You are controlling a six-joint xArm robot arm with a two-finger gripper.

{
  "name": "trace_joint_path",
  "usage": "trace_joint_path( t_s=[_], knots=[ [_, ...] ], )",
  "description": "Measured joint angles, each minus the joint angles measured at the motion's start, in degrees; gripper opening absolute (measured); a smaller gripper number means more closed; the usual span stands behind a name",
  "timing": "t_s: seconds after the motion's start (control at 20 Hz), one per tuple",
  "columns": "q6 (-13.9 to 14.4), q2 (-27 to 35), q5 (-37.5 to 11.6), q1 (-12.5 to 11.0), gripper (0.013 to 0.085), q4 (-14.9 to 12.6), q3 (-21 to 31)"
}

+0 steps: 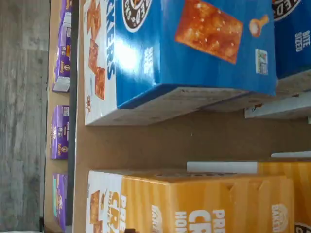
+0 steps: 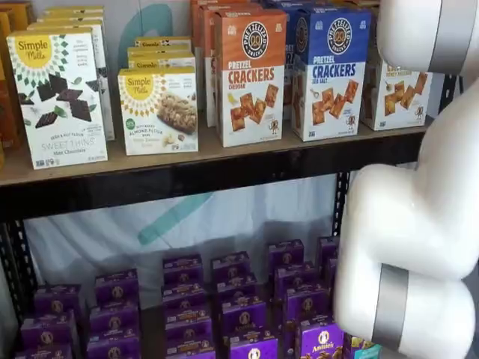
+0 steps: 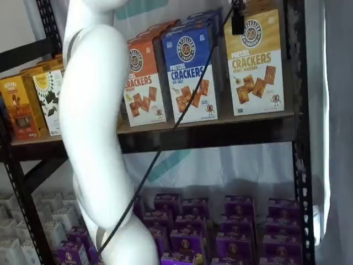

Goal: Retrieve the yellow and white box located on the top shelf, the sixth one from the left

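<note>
The yellow and white box (image 3: pixel 255 61) stands at the right end of the top shelf (image 3: pixel 220 126), next to a blue Pretzel Crackers box (image 3: pixel 189 74). In a shelf view it (image 2: pixel 397 93) is partly hidden behind the white arm. In the wrist view its yellow top (image 1: pixel 204 204) shows beside the blue box (image 1: pixel 194 48), with bare tan board (image 1: pixel 194 141) between them. Only a black part of my gripper (image 3: pixel 238 20) hangs from the view's top edge, in front of the box's upper left corner, with a cable beside it. No gap between fingers shows.
An orange Pretzel Crackers box (image 2: pixel 251 78) and white Simple Mills boxes (image 2: pixel 157 108) stand further left on the top shelf. Several purple boxes (image 2: pixel 239 299) fill the lower level. The white arm (image 3: pixel 94 138) crosses in front of the shelves. A black upright (image 3: pixel 298 138) borders the right side.
</note>
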Motion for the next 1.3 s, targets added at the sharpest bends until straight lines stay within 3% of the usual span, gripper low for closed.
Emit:
trace_joint_path(
  t_s=[0.55, 1.3],
  knots=[
    [0.32, -1.24, -3.37, 2.99, 0.085, -5.32, 3.34],
    [0.81, 0.04, 2.75, 3.74, 0.085, -9.85, -0.38]
  ],
)
